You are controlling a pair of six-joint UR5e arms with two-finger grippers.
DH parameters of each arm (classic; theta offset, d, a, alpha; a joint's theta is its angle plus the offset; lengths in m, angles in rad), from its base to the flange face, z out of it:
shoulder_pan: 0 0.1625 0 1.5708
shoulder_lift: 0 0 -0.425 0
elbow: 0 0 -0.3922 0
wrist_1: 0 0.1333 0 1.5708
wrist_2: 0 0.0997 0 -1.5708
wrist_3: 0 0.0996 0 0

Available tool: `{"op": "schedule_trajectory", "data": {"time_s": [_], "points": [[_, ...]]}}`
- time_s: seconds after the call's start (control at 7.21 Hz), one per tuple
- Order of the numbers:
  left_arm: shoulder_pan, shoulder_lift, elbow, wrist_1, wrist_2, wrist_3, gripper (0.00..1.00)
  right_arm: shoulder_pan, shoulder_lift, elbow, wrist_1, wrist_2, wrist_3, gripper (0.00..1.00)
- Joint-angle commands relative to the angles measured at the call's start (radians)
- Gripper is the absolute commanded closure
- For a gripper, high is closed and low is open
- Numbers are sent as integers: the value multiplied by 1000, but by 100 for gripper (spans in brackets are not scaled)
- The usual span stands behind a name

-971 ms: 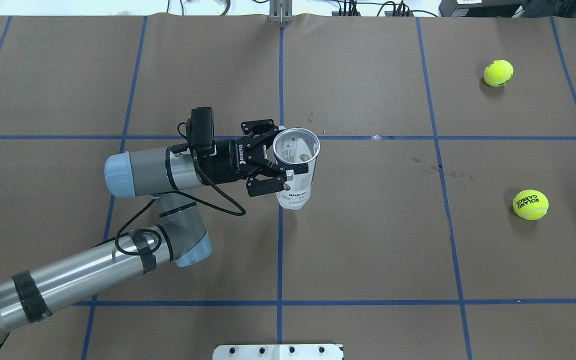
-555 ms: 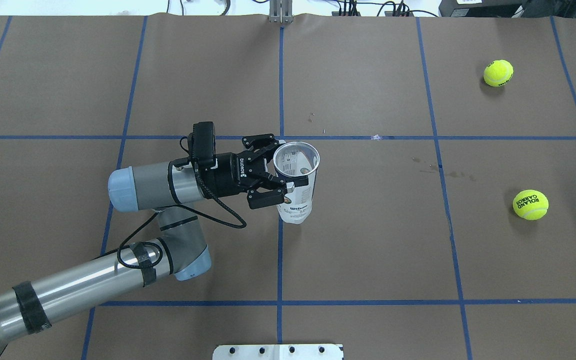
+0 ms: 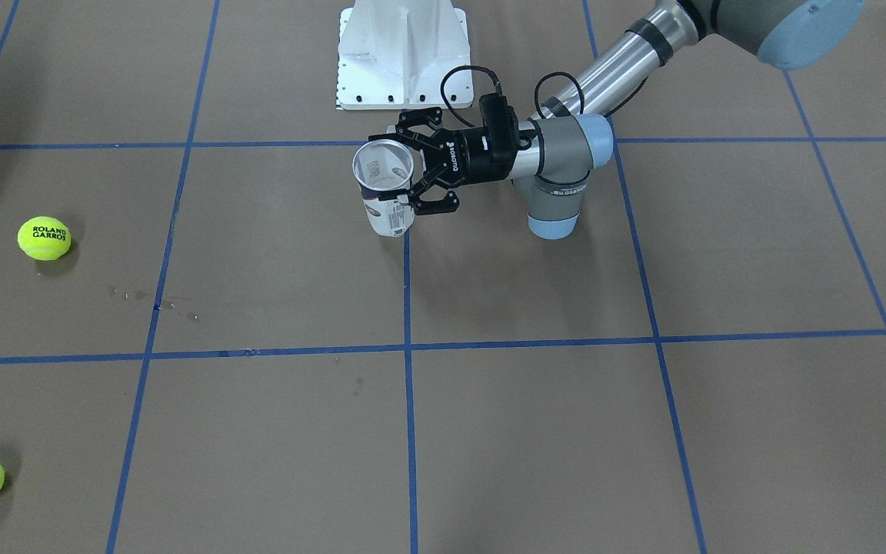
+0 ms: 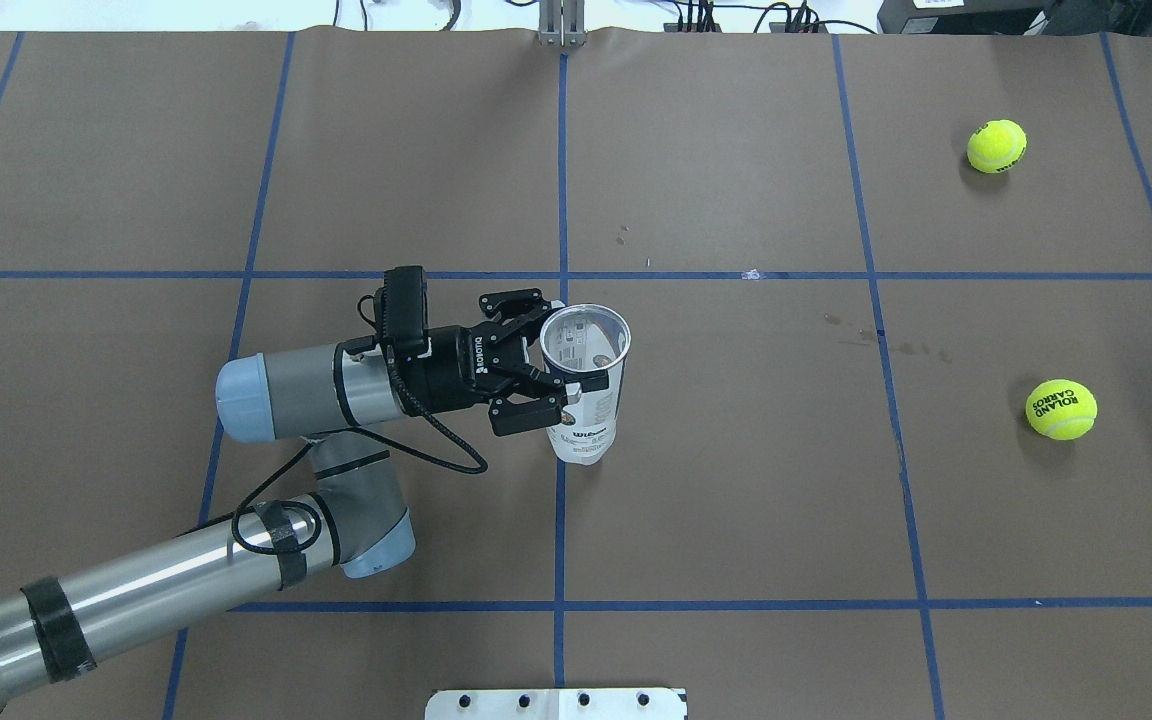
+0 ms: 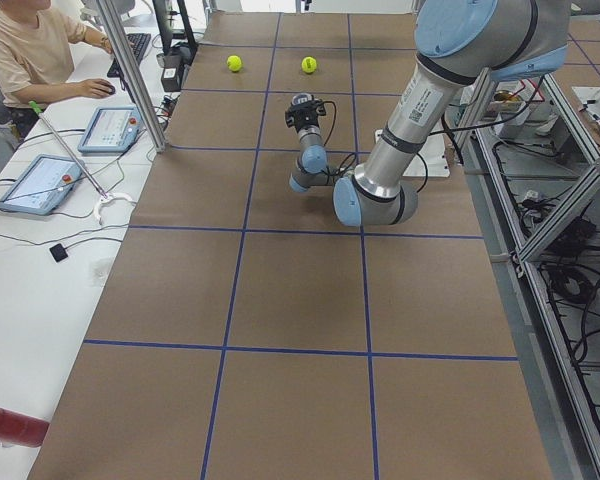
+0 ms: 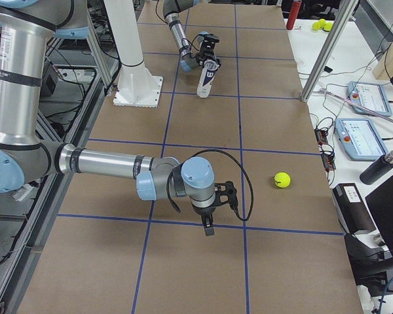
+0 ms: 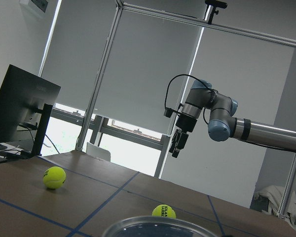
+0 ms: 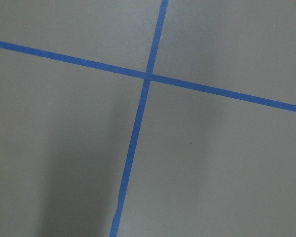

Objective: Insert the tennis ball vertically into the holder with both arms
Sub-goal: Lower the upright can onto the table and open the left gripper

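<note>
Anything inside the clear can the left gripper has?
No ball: the clear plastic tennis-ball can looks empty, only its label showing through the wall. Both yellow tennis balls lie on the brown table. The can's floor is hidden by its wall.

Brown table (image 4: 736, 480) crossed with blue tape lines (image 4: 560, 520). White metal base (image 3: 401, 54) at the top middle. In the left-side view, upper left: a person in a tan shirt (image 5: 25, 50) beside a tablet (image 5: 120, 128). Lower left, a red bottle (image 5: 10, 425). Black screen (image 7: 24, 113) at the left of the wrist view.

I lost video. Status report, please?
Left gripper shut on holder, mouth up, empty. Right gripper apart, open and empty. Near ball and far ball loose on table. Nothing blocking.
</note>
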Motion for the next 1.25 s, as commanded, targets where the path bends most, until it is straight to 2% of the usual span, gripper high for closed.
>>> {"op": "schedule_trajectory", "data": {"time_s": [0.0, 1.11], "points": [[0, 2, 2, -1, 6, 0, 1, 0, 3, 0, 0, 0, 2, 0], [5, 37, -26, -5, 3, 0, 1, 3, 4, -2, 0, 0, 0, 0]]}}
